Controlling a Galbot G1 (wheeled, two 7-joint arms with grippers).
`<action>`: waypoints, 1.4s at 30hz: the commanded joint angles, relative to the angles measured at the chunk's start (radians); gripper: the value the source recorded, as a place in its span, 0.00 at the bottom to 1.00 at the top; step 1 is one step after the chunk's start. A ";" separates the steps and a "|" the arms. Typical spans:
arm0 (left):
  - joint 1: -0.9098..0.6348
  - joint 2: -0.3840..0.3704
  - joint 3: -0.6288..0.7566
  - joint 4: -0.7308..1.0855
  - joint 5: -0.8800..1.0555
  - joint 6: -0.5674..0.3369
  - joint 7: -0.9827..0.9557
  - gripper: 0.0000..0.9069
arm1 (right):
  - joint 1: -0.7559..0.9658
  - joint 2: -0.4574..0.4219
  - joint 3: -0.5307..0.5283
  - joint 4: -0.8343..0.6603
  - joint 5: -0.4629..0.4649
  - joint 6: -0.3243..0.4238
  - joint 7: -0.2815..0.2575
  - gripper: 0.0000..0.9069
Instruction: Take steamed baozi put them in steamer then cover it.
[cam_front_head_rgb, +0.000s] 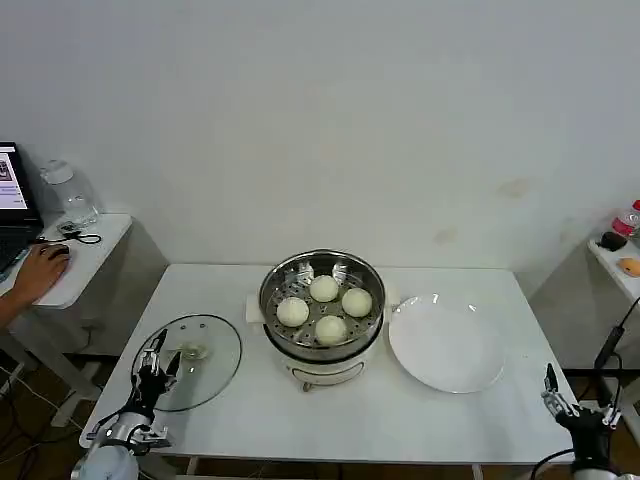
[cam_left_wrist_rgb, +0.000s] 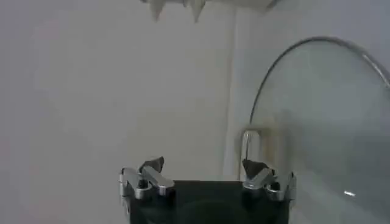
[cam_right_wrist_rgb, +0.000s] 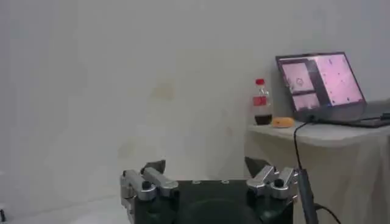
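Note:
The shiny steamer (cam_front_head_rgb: 322, 338) stands at the table's middle with several cream-white baozi (cam_front_head_rgb: 323, 288) on its perforated tray. The glass cover (cam_front_head_rgb: 215, 365) lies flat on the table to the steamer's left, its pale handle (cam_front_head_rgb: 193, 352) at the centre; in the left wrist view the cover (cam_left_wrist_rgb: 323, 122) shows only at the right side. My left gripper (cam_front_head_rgb: 160, 357) hovers open at the cover's near-left rim, holding nothing, and appears again as the left gripper (cam_left_wrist_rgb: 204, 167). My right gripper (cam_front_head_rgb: 556, 388) is parked open off the table's front right corner, seen too as the right gripper (cam_right_wrist_rgb: 206, 165).
A flat white plate (cam_front_head_rgb: 447, 344) lies right of the steamer. A side desk (cam_front_head_rgb: 80, 255) at far left holds a person's hand on a mouse. Another side table (cam_right_wrist_rgb: 317, 137) at right carries a bottle (cam_right_wrist_rgb: 262, 102) and a laptop (cam_right_wrist_rgb: 323, 82).

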 joint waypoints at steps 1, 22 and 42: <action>-0.032 0.001 0.003 0.045 0.003 0.005 0.006 1.00 | -0.013 0.008 -0.002 0.008 -0.007 0.002 -0.001 1.00; -0.132 -0.035 0.031 0.136 -0.002 0.022 -0.007 0.94 | -0.020 0.027 -0.019 0.013 -0.023 0.003 -0.005 1.00; -0.154 -0.095 0.038 0.200 0.041 0.013 -0.023 0.00 | -0.008 0.035 -0.043 0.012 -0.037 0.003 -0.002 1.00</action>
